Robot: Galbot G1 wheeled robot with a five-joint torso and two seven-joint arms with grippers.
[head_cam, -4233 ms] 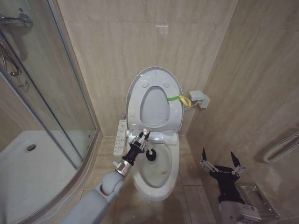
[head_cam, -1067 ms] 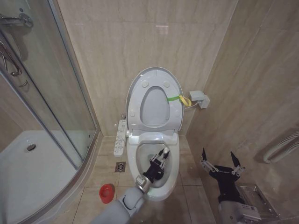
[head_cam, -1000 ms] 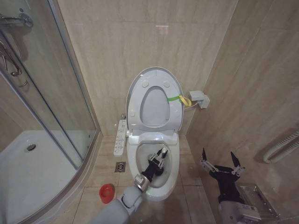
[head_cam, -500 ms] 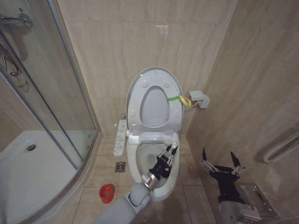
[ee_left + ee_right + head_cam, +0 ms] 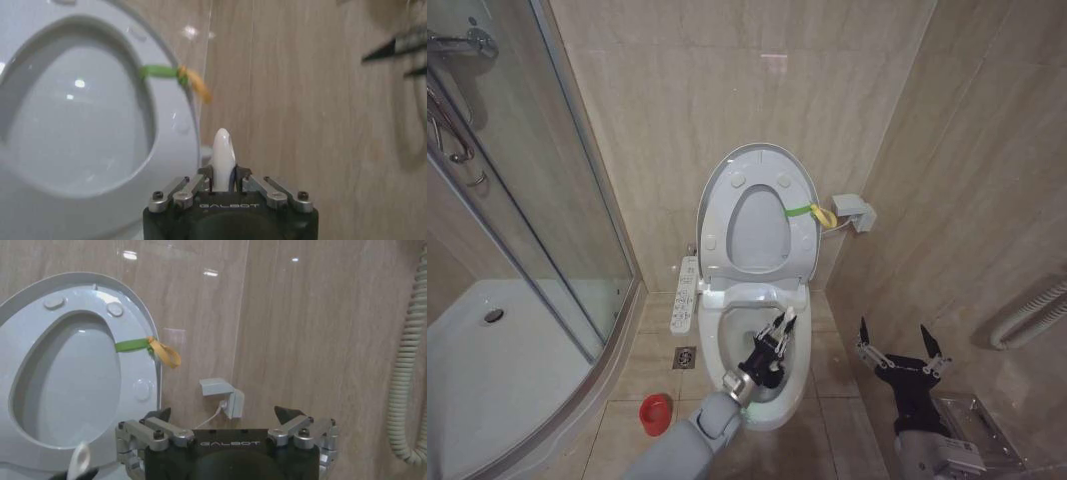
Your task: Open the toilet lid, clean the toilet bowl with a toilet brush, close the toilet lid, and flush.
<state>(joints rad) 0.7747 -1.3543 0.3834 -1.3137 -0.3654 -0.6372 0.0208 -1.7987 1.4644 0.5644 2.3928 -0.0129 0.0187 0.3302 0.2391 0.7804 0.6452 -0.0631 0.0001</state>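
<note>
Left gripper (image 5: 779, 331) (clamping toilet brush (image 5: 222, 156)) over toilet bowl (image 5: 799, 372).

At the left of the frame we see a glass shower enclosure (image 5: 522, 190) over a white shower tray (image 5: 487, 370). A floor drain (image 5: 684, 357) sits low center on the tiles, a grey wall box (image 5: 854, 212) hangs right of center, and a coiled hose (image 5: 1027, 315) shows at the right edge.

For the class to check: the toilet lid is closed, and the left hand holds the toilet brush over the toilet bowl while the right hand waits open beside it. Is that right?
Not quite. The toilet lid is open, standing upright against the wall, as the head view shows. The rest holds: the left hand holds the toilet brush over the toilet bowl, and the right hand waits open beside it.
</note>
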